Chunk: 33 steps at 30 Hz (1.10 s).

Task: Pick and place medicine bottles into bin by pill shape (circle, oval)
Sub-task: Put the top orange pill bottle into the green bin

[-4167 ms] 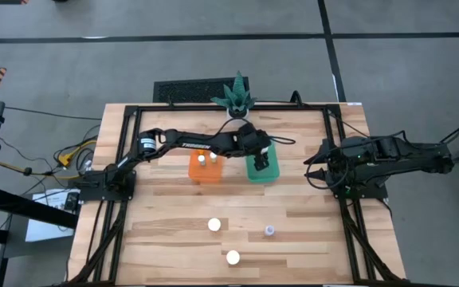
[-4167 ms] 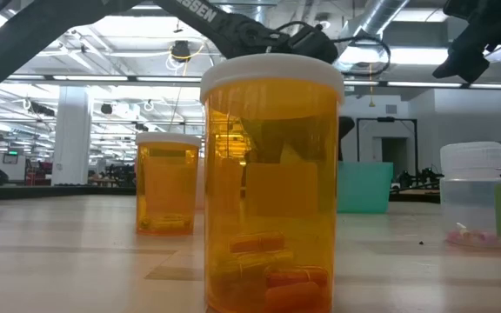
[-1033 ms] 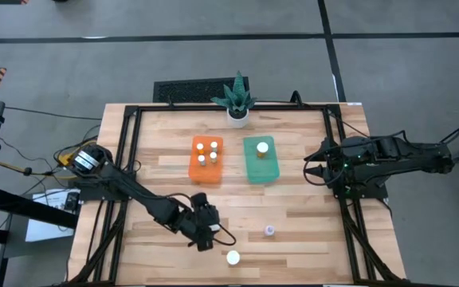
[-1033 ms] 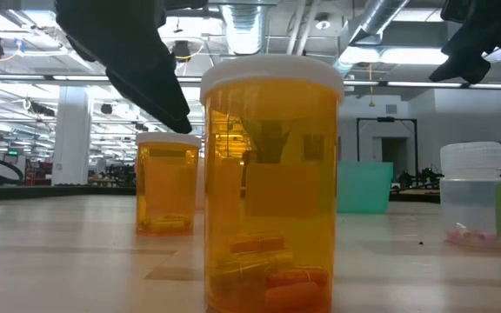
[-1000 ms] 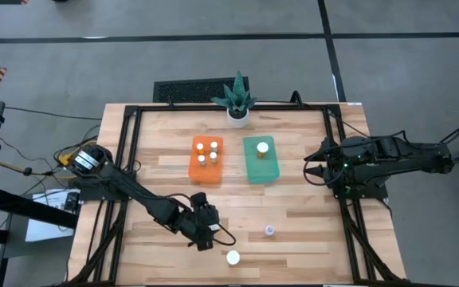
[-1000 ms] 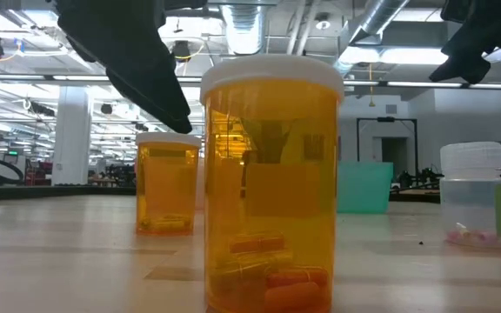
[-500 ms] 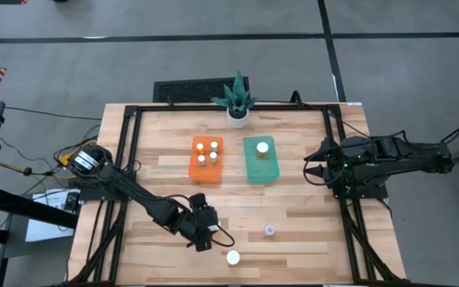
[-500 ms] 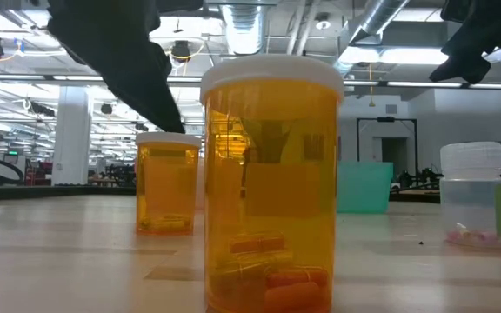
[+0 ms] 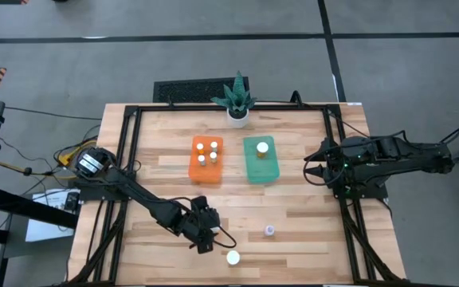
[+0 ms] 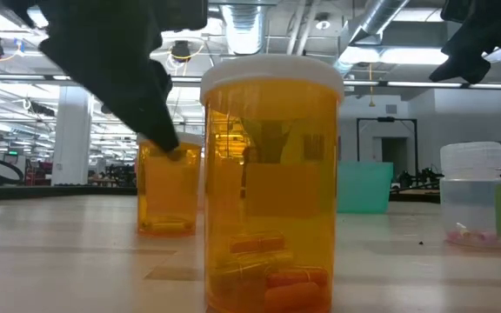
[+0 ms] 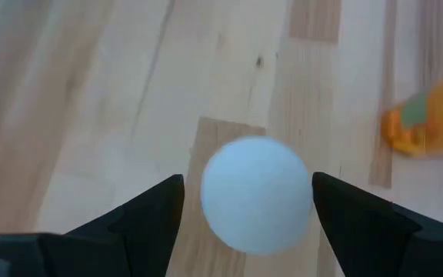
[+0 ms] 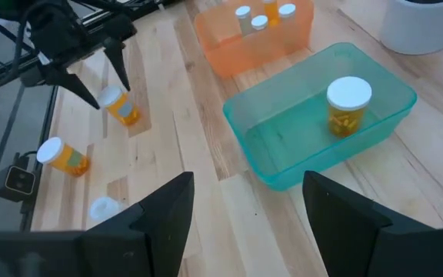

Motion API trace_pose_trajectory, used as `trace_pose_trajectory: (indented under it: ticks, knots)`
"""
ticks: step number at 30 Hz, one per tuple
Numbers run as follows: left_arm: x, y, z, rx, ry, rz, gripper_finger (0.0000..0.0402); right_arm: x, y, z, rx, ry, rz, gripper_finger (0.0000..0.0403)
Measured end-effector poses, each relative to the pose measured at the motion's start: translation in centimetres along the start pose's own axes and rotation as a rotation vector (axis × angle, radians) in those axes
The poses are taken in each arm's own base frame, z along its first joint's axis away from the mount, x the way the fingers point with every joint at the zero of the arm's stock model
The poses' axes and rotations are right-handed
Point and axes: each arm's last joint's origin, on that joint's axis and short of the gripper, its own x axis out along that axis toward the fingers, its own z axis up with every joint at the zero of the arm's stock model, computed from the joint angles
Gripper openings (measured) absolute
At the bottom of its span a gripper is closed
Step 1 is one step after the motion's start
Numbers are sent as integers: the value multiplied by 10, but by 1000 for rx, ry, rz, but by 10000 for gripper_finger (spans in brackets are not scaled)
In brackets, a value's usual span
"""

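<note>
floor: gray, with dark lines across it | table: light wood planks | ceiling: pipes and long bright lights | room: big and open, white pillar on one side | far wall: pale, with a dark doorway

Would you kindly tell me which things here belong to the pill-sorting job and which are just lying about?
Job: orange bin; green bin; sorted bottles inside them; loose bottle under the open left tool; two other bottles nearby; right tool, waiting at far right.
Lying about: plant pot; cables.
</note>
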Motion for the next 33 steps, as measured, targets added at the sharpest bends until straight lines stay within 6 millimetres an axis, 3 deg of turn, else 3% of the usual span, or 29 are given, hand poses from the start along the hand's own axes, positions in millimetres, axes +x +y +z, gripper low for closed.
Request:
trace_pose_trajectory:
  ticks: [12,25,33]
  knots:
    - [-5,4,3,32,6,25,278,0,0,0,0,0,0,255]
    - [-1,2,1,61,39,-12,205,0,0,0,0,0,1,255]
    - [-6,1,11,17,19,-5,209,0,0,0,0,0,1,255]
